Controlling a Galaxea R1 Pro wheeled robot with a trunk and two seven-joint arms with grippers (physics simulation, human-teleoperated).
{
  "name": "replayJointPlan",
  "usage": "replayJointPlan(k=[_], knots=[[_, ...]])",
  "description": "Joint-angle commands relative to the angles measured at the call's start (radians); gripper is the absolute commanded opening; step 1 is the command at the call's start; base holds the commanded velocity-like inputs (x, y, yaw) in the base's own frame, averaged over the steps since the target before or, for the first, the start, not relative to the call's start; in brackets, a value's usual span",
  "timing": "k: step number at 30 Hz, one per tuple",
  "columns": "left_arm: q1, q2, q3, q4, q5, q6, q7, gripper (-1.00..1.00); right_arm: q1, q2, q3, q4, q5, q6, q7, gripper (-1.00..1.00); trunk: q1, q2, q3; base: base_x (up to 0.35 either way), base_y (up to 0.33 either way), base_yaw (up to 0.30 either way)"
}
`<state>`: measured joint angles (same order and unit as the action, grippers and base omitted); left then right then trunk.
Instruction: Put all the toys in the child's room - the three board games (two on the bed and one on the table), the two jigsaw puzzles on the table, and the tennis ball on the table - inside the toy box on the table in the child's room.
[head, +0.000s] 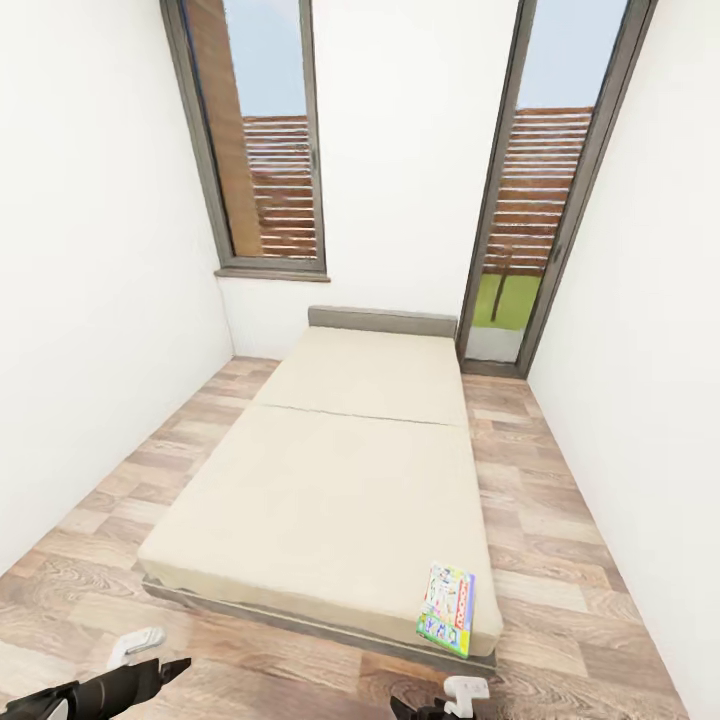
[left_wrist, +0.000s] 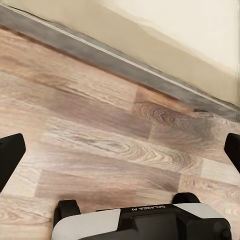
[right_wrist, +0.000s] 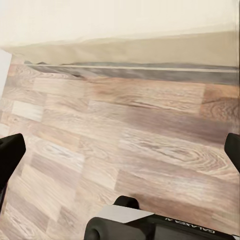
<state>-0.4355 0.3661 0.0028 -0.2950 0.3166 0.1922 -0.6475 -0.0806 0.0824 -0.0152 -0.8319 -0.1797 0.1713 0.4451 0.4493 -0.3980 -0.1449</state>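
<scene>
Head view: large low bed (head: 330, 480) with plain cream two-part mattress and low grey headboard, directly ahead of both pincers on wood-plank floor (head: 560, 520). Flat blue-green board game box with red Monopoly banner (head: 447, 608) lying on mattress corner, just ahead of right pincer (head: 455, 700), well apart from left pincer (head: 135, 670).

Left wrist view: left pincer (left_wrist: 120, 150) fingers (left_wrist: 10, 157) spread wide, empty, over floor near bed base.

Right wrist view: right pincer (right_wrist: 120, 150) fingers (right_wrist: 10, 155) likewise spread apart, empty.
</scene>
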Motion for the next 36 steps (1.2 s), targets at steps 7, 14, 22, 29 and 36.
replayJointPlan(k=[7, 14, 22, 29, 36], knots=[[0.0, 0.0, 0.0, -0.001, 0.009, 0.01, -0.003, 1.0, -0.001, 0.0, -0.002, -0.001, -0.01, 0.01, 0.003, 1.0, 0.001, -0.002, -0.002, 0.109, 0.0, -0.279], [0.0, 0.0, 0.0, -0.001, 0.009, 0.01, -0.003, 1.0, -0.001, 0.0, -0.002, -0.001, -0.01, 0.01, 0.003, 1.0, 0.001, -0.002, -0.002, 0.151, -0.075, -0.279], [0.0, -0.002, 0.0, -0.001, 0.008, 0.012, -0.003, 1.0, -0.001, 0.0, -0.002, -0.001, -0.01, 0.01, 0.003, 1.0, 0.001, -0.002, -0.002, 0.125, -0.182, -0.279], [0.0, -0.002, 0.002, -0.002, 0.006, 0.017, -0.004, 1.0, -0.001, 0.0, -0.002, -0.001, -0.01, 0.01, 0.003, 1.0, 0.001, -0.002, -0.002, 0.022, -0.042, -0.279], [0.0, -0.012, 0.002, -0.003, 0.005, 0.014, -0.003, 1.0, -0.001, 0.001, -0.002, -0.001, -0.01, 0.01, 0.003, 1.0, 0.001, -0.002, -0.002, 0.004, -0.007, -0.213]])
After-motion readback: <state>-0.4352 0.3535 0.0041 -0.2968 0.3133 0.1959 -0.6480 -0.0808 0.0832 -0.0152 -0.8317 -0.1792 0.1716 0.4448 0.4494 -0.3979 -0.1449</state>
